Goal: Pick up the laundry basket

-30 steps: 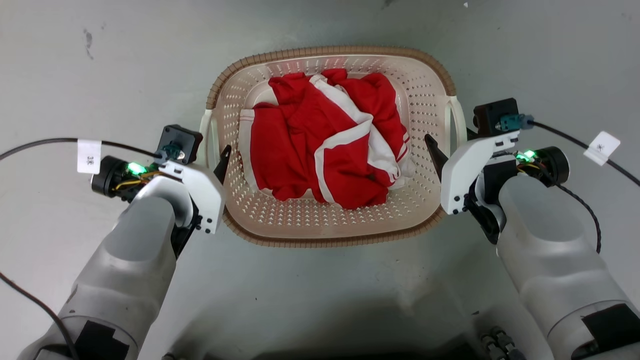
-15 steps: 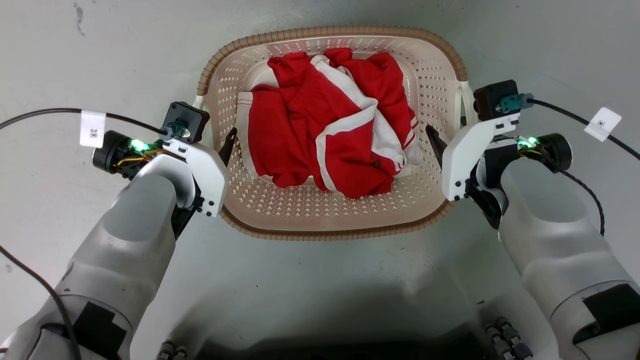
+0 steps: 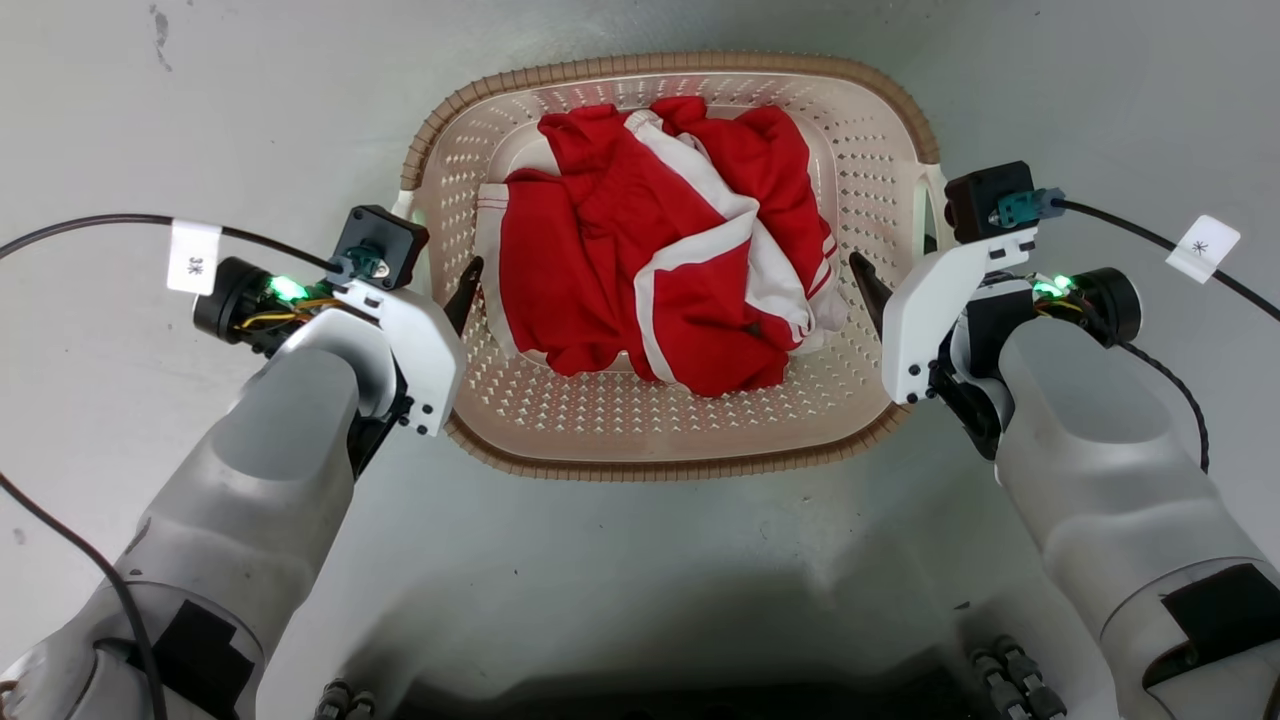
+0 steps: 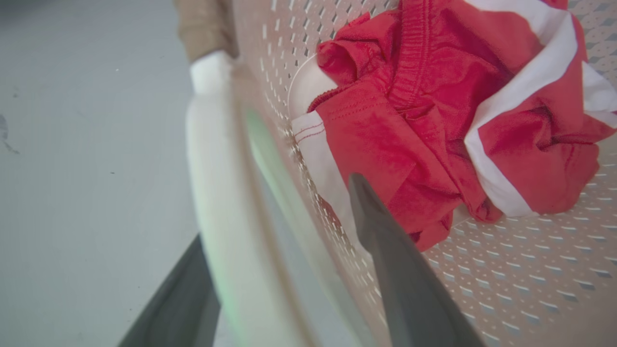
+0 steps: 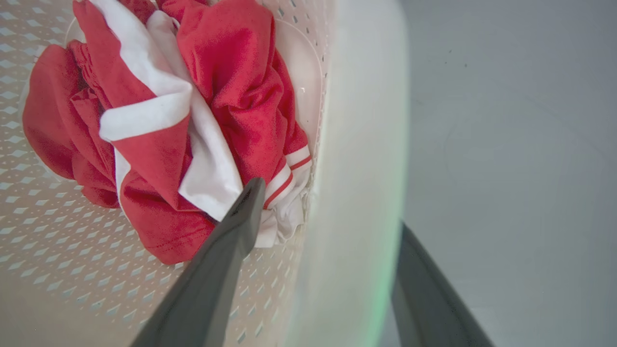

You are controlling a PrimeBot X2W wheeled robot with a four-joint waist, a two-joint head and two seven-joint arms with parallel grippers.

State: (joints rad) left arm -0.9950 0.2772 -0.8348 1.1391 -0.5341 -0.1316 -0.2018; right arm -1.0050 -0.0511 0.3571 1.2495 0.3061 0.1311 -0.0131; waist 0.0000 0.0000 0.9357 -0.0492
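The laundry basket (image 3: 660,68) is cream perforated plastic with a brown woven-look rim and holds a crumpled red and white garment (image 3: 650,260). My left gripper (image 3: 440,270) straddles the basket's left white handle (image 4: 212,144), one dark finger inside the wall and one outside. In the left wrist view the left gripper (image 4: 277,207) is open across handle and wall. My right gripper (image 3: 895,260) straddles the right handle (image 5: 361,120) the same way. The right wrist view shows the right gripper (image 5: 330,202) with its inner finger beside the garment (image 5: 159,120).
Pale grey floor (image 3: 640,560) surrounds the basket on all sides. Black cables with white tags (image 3: 193,258) (image 3: 1202,244) trail from both wrists. The robot's dark base (image 3: 640,700) lies along the bottom edge.
Since a second ago the basket looks larger and sits higher in the head view, with both grippers still on its handles; the camera also shifted. In the last half second the left arm edged slightly right.
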